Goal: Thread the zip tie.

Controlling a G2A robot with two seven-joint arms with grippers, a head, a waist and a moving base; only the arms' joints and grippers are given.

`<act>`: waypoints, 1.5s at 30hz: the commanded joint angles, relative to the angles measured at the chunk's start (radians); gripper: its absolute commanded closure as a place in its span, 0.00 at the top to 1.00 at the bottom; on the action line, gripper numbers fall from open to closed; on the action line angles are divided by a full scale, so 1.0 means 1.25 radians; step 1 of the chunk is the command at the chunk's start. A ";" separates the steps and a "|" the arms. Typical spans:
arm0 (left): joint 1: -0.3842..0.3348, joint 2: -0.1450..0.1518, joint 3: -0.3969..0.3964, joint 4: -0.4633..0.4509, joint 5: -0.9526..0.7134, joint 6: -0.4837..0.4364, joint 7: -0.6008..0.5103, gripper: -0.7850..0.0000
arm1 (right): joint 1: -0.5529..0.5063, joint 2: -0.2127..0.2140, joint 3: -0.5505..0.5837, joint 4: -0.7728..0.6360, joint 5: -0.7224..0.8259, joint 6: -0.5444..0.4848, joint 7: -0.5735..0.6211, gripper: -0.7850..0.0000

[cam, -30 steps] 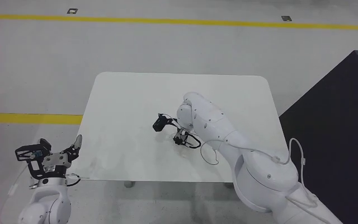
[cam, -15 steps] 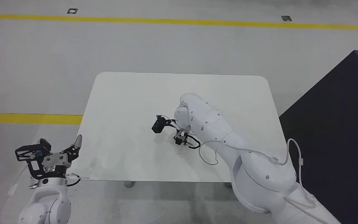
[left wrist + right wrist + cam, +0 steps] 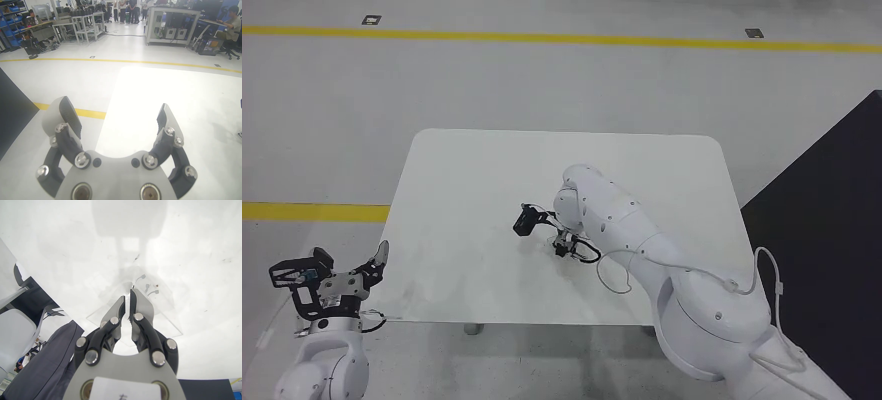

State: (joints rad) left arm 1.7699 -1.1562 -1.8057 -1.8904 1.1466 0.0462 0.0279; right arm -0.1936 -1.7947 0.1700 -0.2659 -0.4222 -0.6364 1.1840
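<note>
My right gripper (image 3: pixel 127 293) points down at a clear plastic plate (image 3: pixel 166 317) lying on the white table (image 3: pixel 472 180), its tips well above the plate. The jaws stand nearly together, and a thin dark sliver, apparently the zip tie (image 3: pixel 133 286), pokes out at the tips. Small white clips (image 3: pixel 147 286) sit on the plate just past the tips. From above, the right gripper (image 3: pixel 562 248) is near the table's middle, with a thin black loop (image 3: pixel 587 256) beside it. My left gripper (image 3: pixel 114 106) hangs open and empty off the table's near left corner (image 3: pixel 374 262).
A white cable (image 3: pixel 617 282) trails from the right arm over the table's front part. A dark panel (image 3: pixel 842 200) stands to the right of the table. Yellow lines (image 3: pixel 312 211) cross the floor around it.
The right arm's wrist has edged slightly left over the table. The left arm has stayed still.
</note>
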 commanded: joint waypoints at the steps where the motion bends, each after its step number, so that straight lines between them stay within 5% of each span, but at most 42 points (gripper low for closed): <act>1: 0.000 0.000 0.000 0.000 0.000 0.000 0.000 1.00 | -0.002 0.000 0.000 0.004 -0.002 0.001 0.001 0.11; 22: 0.000 0.000 0.000 0.000 0.000 0.000 0.000 1.00 | -0.007 -0.013 0.000 0.013 -0.021 0.008 0.008 0.22; 45: 0.000 0.000 0.000 0.000 0.000 0.000 0.000 1.00 | -0.011 -0.035 0.000 0.045 -0.034 0.020 0.020 0.00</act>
State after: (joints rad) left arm 1.7699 -1.1562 -1.8057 -1.8904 1.1466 0.0462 0.0279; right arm -0.2056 -1.8370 0.1700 -0.2132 -0.4659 -0.6114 1.2088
